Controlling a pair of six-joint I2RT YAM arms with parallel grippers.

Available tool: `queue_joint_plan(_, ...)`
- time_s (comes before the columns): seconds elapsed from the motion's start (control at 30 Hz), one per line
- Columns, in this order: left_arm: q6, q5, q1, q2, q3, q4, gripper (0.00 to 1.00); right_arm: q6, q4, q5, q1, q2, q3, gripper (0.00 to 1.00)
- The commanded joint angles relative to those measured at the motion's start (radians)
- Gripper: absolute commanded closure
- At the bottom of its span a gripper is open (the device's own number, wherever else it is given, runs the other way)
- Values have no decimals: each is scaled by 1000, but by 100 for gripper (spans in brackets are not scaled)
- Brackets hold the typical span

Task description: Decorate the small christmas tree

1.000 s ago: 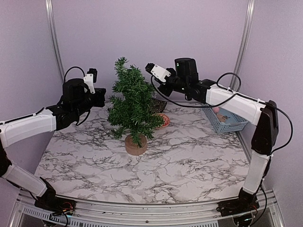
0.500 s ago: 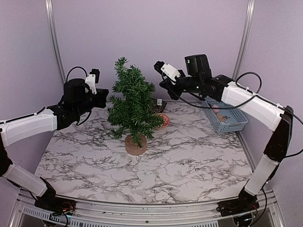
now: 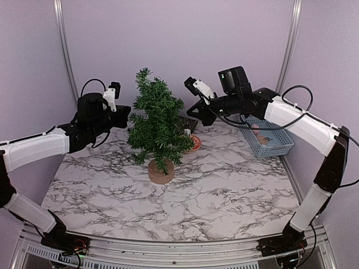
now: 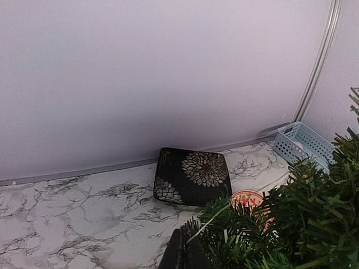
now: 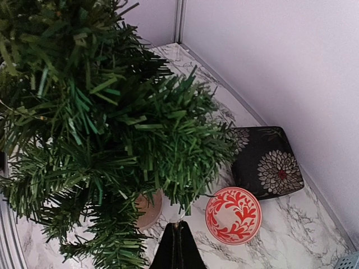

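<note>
**Tree flanked on both sides, tip-over risk noted**

The small christmas tree (image 3: 159, 126) is seen upright near the middle of the marble table (image 3: 224, 190), carried on its round tan base (image 3: 161, 171). No ornament can be made out on its branches.

The main hazard is judged to be a knock. The tree looks light and narrow-footed, and a sideways push from either arm could tilt it or slide it. If it is toppled toward the back, the red patterned bowl (image 5: 233, 215) and the black floral plate (image 5: 266, 162) just behind it could be struck. Bristly needles could also be snagged on a finger and the tree dragged as an arm is pulled away.

The left gripper (image 4: 182, 253) is held raised at the tree's left side, level with the middle branches, fingers pressed together and pointed toward the foliage, needles just beside the tips. The right gripper (image 5: 177, 246) is reached in from the right, high and angled downward over the tree's far side, its jaws likewise closed tight. A fine thread is seen at the right tips, with a small white ornament hanging below them.

With both pairs closed, no further decoration can be taken up until one is opened. The blue basket (image 3: 269, 143) is placed well apart at the right, its contents too small to identify.
</note>
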State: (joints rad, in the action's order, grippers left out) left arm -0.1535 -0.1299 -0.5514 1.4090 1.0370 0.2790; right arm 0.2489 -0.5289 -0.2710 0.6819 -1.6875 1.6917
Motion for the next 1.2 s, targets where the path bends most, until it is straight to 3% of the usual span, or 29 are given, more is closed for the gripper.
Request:
queue_joint_plan(0.0, 1, 14, 5, 8, 34, -5, 100, -96, -8, -121, -5, 66, 51, 100)
queue_joint_plan(0.43, -1, 12, 5, 14, 37, -4, 100, -242, 46, -317, -5, 64, 51, 100)
queue_joint_plan(0.73, -2, 13, 5, 20, 34, -1, 100, -393, 195, -405, -6, 117, -115, 100)
queue_joint_plan(0.9, 5, 17, 5, 9, 33, -1, 100, -402, 224, -379, -6, 142, -180, 100)
queue_joint_plan(1.03, 14, 7, 5, -39, 17, -1, 81, -413, 250, -371, -7, 160, -210, 100)
queue_joint_plan(1.17, 19, -15, 5, -91, -8, -3, 72, -421, 267, -373, -9, 166, -228, 100)
